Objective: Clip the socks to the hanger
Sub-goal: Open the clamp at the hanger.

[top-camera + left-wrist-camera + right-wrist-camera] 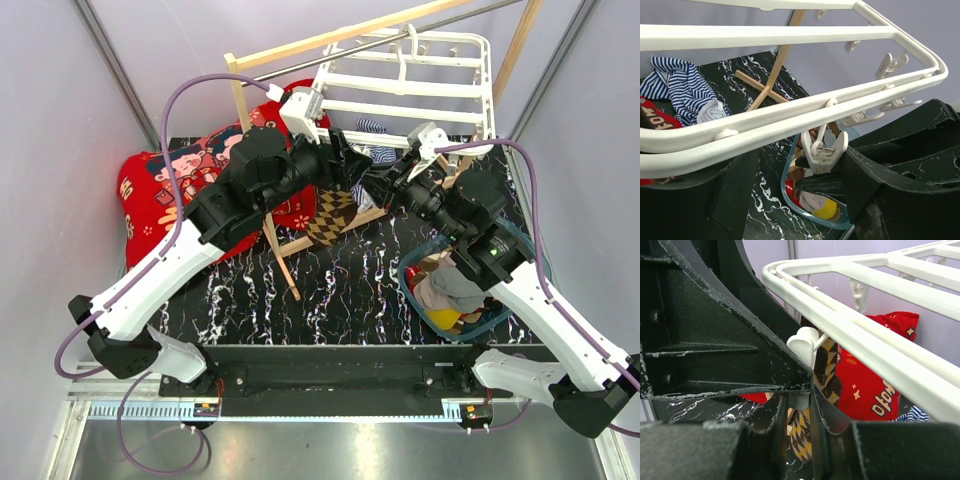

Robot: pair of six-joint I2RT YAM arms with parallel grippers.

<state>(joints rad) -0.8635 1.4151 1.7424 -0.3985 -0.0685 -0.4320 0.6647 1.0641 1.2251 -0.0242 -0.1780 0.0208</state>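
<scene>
Soft, limp checkered sock [335, 215] needs pinching near its top, where my right jaws sit narrow under the peg [824, 150]; left jaws wide.

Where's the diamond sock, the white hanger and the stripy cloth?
checkered sock [333, 215]: top view, middle of its hanging diamond-patterned part.
hanger [765, 36]: left wrist view, on an upper crossbar.
blue-and-white striped cloth [682, 87]: left wrist view, middle of the crumpled heap.
</scene>
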